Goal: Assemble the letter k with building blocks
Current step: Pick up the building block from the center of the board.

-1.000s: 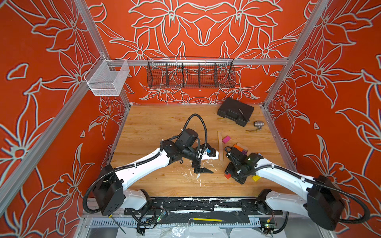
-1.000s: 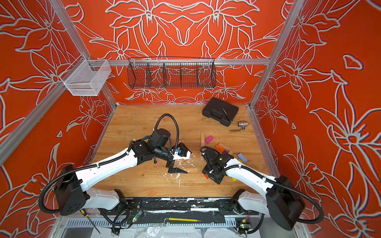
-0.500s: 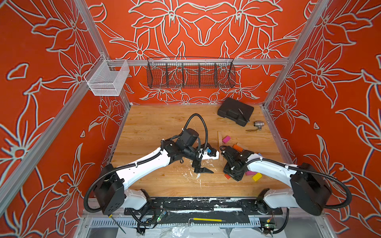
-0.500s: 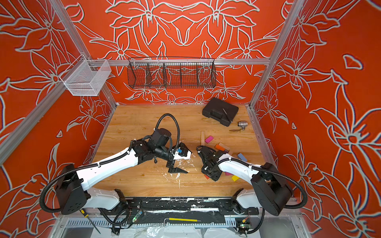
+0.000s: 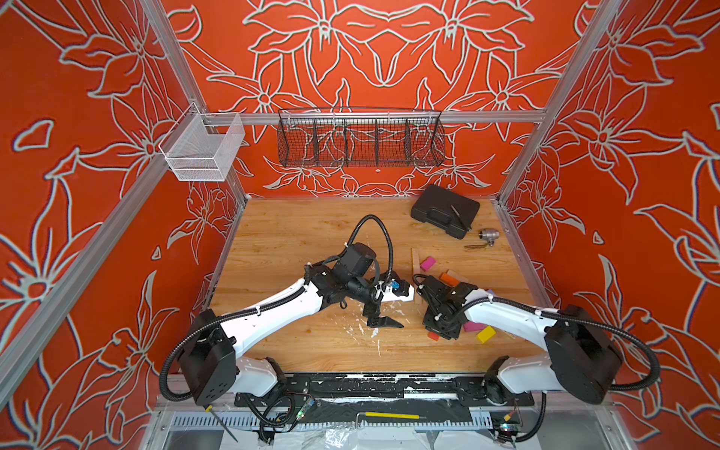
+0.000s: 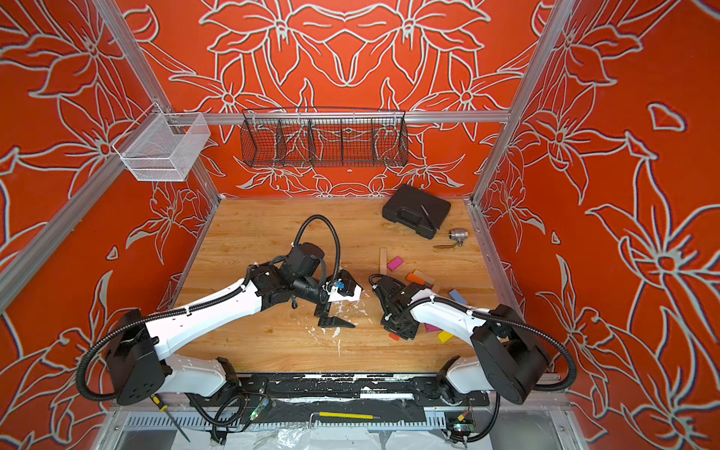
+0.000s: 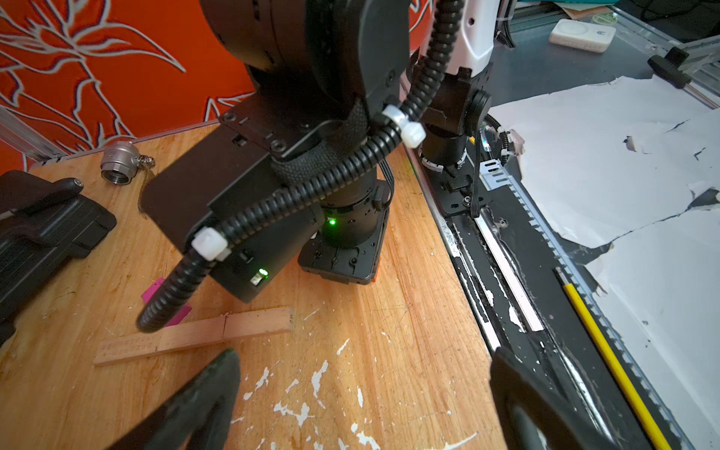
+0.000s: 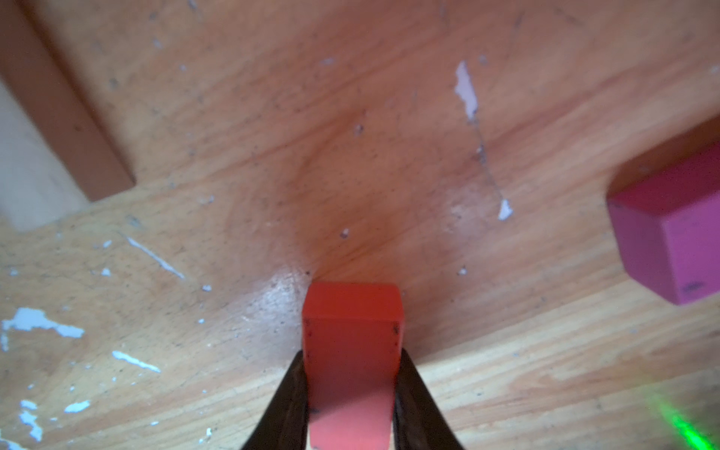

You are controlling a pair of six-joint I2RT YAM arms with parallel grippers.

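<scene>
In the right wrist view my right gripper [image 8: 350, 393] is shut on a red block [image 8: 350, 335], one black finger pressed against each long side. The block's free end sits low at the wooden table. In both top views only a corner of the red block [image 5: 433, 336] [image 6: 394, 336] peeks out under the right wrist. A magenta block [image 8: 670, 233] lies close by. My left gripper [image 7: 362, 389] [image 5: 383, 321] stands open over bare table with nothing between its fingers. Three plain wood blocks [image 7: 195, 337] lie end to end ahead of it, one with print.
More blocks lie around the right arm: magenta [image 5: 427, 263], orange [image 5: 448, 278], yellow [image 5: 486, 334], light blue [image 6: 456, 296]. A black case [image 5: 444, 210] and a silver fitting [image 5: 488, 235] sit at the back right. A wire basket [image 5: 360, 142] hangs on the back wall.
My right gripper has closed onto the red block, and the right arm has shifted a little toward the table's middle. The left arm has stayed still and open.
</scene>
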